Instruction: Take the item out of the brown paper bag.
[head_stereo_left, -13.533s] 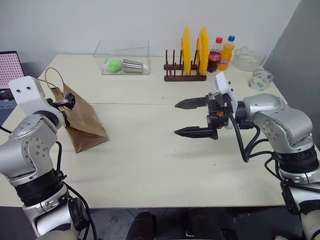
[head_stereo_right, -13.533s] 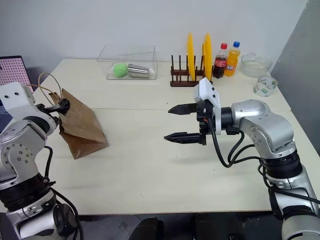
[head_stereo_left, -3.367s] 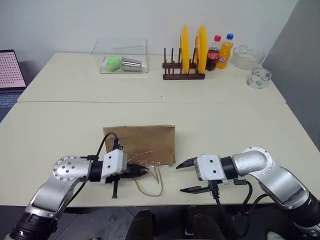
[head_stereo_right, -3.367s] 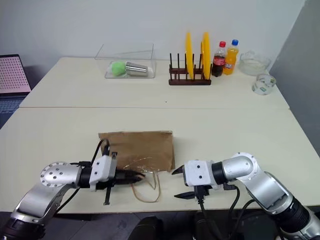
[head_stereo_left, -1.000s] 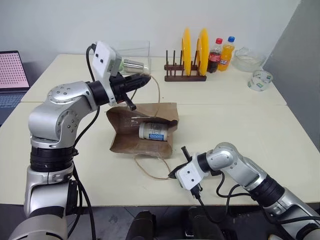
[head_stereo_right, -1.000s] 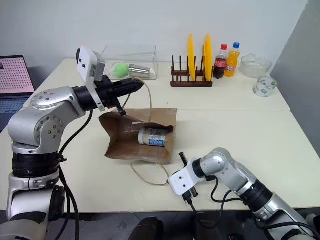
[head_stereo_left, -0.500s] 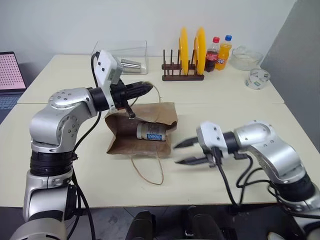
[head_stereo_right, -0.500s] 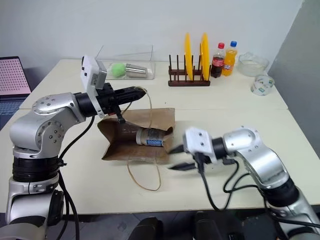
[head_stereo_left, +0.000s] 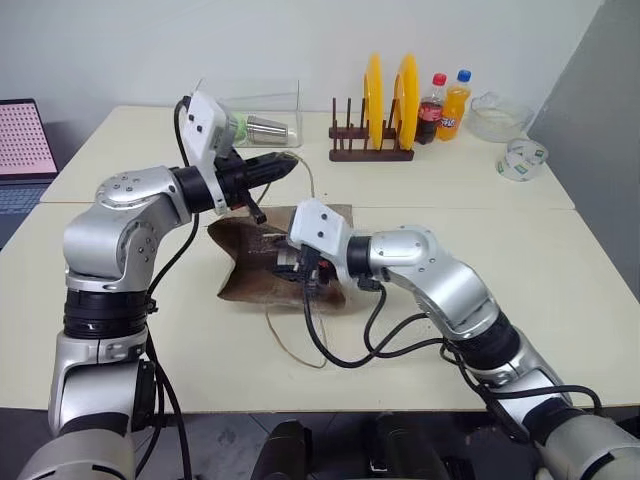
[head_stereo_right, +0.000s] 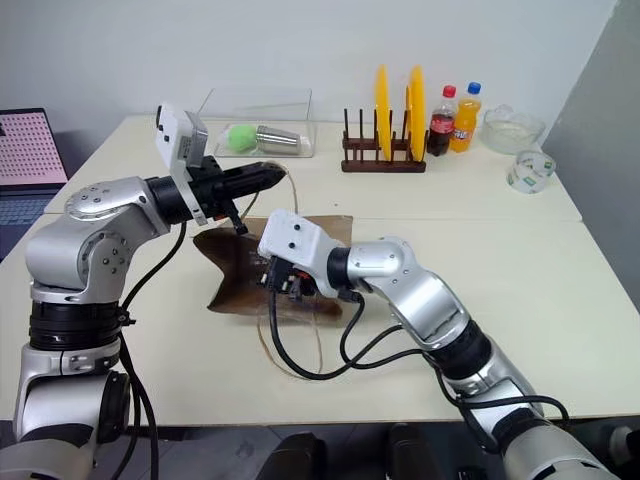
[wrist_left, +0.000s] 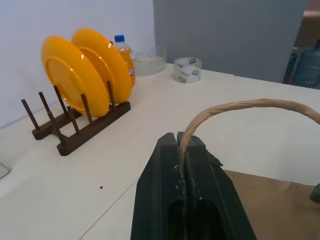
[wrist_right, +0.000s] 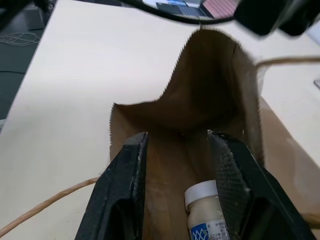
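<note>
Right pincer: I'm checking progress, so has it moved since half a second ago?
Yes. The right pincer has gone from the bare table beside the brown paper bag into its mouth, nearer the dish rack.

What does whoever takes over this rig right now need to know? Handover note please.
Left end effector: shut on the cord handle of the brown paper bag, holding it up so the mouth stays open.
Right end effector: open, reaching into the bag's mouth; the fingers stand either side of a small white-capped bottle lying inside, not yet closed on it.
Bag lies on the near table; its second handle loop trails on the tabletop toward the near edge.
Done: bag opened, item reached.
Left: close on the bottle, draw it out, set it on the table.
</note>
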